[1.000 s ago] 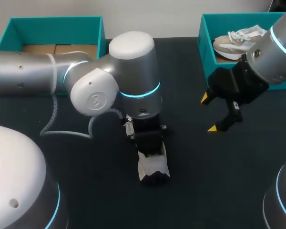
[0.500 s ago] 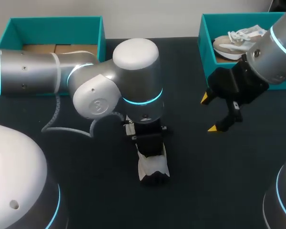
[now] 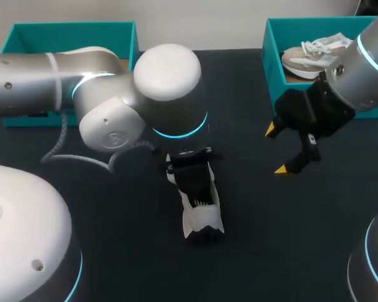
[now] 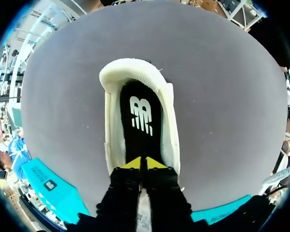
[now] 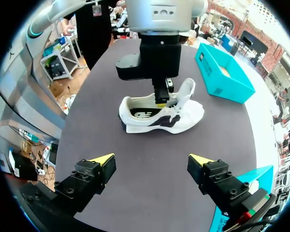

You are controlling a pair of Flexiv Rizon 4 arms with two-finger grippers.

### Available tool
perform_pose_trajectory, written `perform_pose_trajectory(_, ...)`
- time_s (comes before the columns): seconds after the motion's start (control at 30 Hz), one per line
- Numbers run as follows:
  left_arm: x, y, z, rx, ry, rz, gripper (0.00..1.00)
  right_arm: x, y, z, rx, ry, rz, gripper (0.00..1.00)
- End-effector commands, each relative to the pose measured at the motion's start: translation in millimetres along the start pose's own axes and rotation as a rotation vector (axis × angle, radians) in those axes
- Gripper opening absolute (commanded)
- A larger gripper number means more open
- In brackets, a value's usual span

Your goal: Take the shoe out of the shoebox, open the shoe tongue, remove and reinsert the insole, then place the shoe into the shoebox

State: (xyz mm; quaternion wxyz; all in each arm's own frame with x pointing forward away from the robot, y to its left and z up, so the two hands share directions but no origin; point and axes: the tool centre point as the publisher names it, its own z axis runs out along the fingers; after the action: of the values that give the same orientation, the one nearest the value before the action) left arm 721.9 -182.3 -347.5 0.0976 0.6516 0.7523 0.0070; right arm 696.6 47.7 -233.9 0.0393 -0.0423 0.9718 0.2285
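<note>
left hand (image 4: 140,164): fingers closed, tips down on the black insole (image 4: 141,121); can't tell if it's actually pinched
shoe (image 3: 201,217): upright, mid-table (image 3: 271,239)
tip: I'd grab the insole edge, peel slowly
right hand (image 5: 151,158): wide open, beside the shoe, well apart
shoebox (image 3: 72,30): far left

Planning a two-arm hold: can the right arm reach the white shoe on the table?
Probably yes, its side: bare dark table lies between the open right pincer and the white lace-up shoe. The left pincer fills the opening.

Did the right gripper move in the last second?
No. The right gripper sits at the same spot beside the teal shoebox.
</note>
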Motion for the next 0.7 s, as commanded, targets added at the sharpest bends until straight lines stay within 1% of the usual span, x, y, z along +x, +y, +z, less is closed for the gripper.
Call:
perform_pose_trajectory(0.03,2.8,-1.8,2.9,-0.026,0.015,-0.005,0.98,-0.6,0.3,1.4,0.001,0.001,0.000,1.00)
perform_pose_trajectory(0.07,3.1,-1.8,3.2,-0.025,0.015,-0.004,1.00,-0.6,0.3,1.4,0.001,0.001,0.000,1.00)
perform_pose_trajectory(0.3,5.1,0.0,-3.1,-0.030,0.009,-0.003,1.00,-0.6,0.3,1.4,0.001,0.001,0.000,1.00)
perform_pose_trajectory(0.37,6.2,0.5,-4.1,-0.038,0.028,0.014,1.00,-0.6,0.3,1.4,0.001,0.001,0.000,1.00)
perform_pose_trajectory(0.6,10.5,1.0,-2.5,-0.020,0.042,0.021,1.00,-0.6,0.3,1.4,0.001,0.001,0.000,1.00)
perform_pose_trajectory(0.7,12.0,1.3,-5.3,-0.016,0.049,0.034,1.00,-0.6,0.3,1.4,0.001,0.001,0.000,1.00)
